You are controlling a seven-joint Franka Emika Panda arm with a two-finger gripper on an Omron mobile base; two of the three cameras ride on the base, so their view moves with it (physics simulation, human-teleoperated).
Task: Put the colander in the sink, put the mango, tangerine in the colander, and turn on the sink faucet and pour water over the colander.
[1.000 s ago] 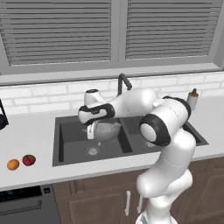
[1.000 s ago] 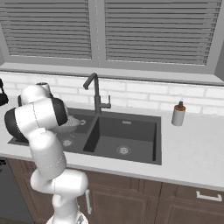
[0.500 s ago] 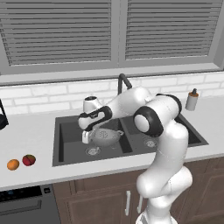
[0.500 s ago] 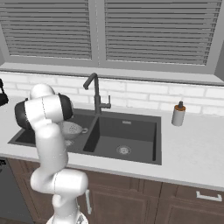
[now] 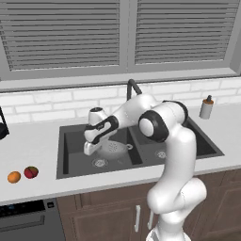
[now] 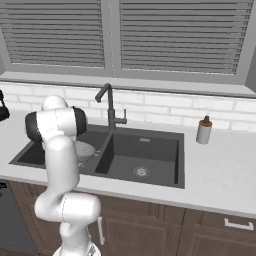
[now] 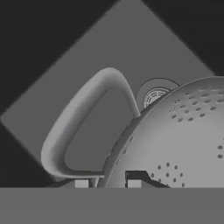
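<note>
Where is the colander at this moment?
The colander is inside the left basin of the sink, near the divider, in the left base view. The gripper is shut on its rim beside a handle, near the round drain.

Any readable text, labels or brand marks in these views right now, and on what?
None can be read.
soap bottle: plain, no label visible.
faucet: no markings visible.
colander: bare perforated metal, no stamp.
sink: no markings visible.
dark object at counter's left edge: too cut off to tell.
</note>
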